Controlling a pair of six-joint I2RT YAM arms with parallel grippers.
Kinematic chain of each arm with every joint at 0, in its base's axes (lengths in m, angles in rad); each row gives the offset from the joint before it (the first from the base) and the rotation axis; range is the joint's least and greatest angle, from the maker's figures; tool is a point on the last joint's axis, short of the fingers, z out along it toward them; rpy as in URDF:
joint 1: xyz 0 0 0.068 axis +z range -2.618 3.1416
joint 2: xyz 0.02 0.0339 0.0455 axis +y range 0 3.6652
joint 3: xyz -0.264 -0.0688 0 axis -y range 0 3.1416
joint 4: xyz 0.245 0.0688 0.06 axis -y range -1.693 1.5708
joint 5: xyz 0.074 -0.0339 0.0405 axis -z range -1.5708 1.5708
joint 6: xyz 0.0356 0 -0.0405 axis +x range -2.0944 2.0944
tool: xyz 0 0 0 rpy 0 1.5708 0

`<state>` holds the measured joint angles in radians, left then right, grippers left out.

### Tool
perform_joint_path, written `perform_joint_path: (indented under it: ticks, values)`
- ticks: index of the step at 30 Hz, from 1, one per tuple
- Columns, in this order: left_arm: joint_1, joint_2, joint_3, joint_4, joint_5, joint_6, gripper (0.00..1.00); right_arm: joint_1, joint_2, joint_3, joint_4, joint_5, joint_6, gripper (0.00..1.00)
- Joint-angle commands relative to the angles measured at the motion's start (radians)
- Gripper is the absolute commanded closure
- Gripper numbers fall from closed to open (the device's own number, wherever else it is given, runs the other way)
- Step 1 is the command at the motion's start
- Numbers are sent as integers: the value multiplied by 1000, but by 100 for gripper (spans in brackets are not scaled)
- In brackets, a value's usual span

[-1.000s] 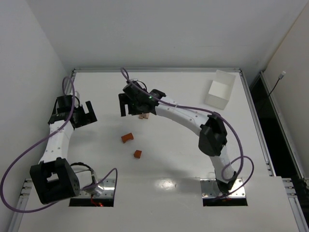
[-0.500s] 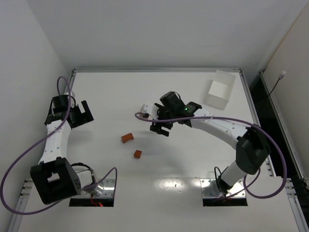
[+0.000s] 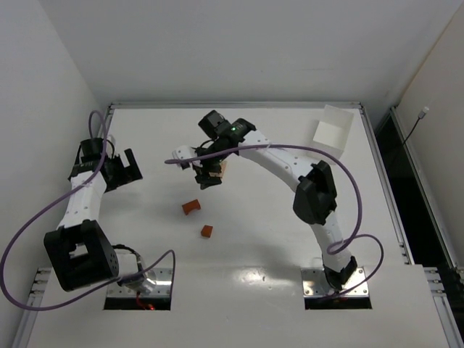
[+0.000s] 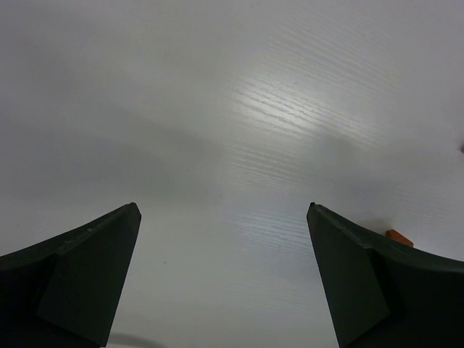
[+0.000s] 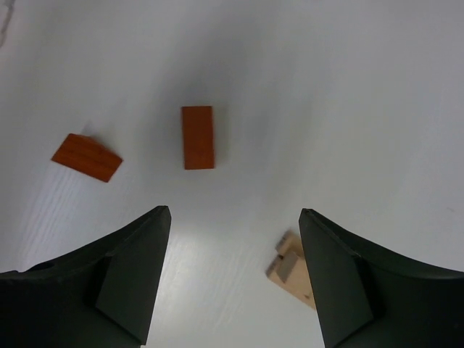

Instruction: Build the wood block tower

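Observation:
A small cluster of pale tan wood blocks lies on the white table, and in the right wrist view it sits low beside my right finger. Two reddish-orange blocks lie apart from it: a bar and a smaller piece. My right gripper is open and empty, hovering just left of the pale cluster. My left gripper is open and empty over bare table at the far left. An orange sliver peeks past its right finger.
A white rectangular box stands at the back right. The table's raised rim runs along the back, with white walls around. A purple cable loops off the right wrist near the blocks.
My right gripper swung right and nearer half a second ago, away from the pale blocks, and is now back beside them, still open. The left arm has hardly moved.

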<state>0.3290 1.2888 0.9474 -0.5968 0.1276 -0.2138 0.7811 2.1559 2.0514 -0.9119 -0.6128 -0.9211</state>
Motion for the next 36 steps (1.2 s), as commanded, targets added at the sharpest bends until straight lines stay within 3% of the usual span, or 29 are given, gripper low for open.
perform_joint_path:
  ticks: [1,7,16,36]
  values:
    - [8,6,37,9,3,4,0,30,45,49,-183,-99,-113,32]
    - [8,24,47,9,-6,4,0,79,45,-52,-113,-68,-98,32]
    - [8,44,47,9,-6,4,0,119,145,-16,48,-22,93,32]
    - [8,53,37,19,-16,4,0,129,260,6,160,56,169,32]
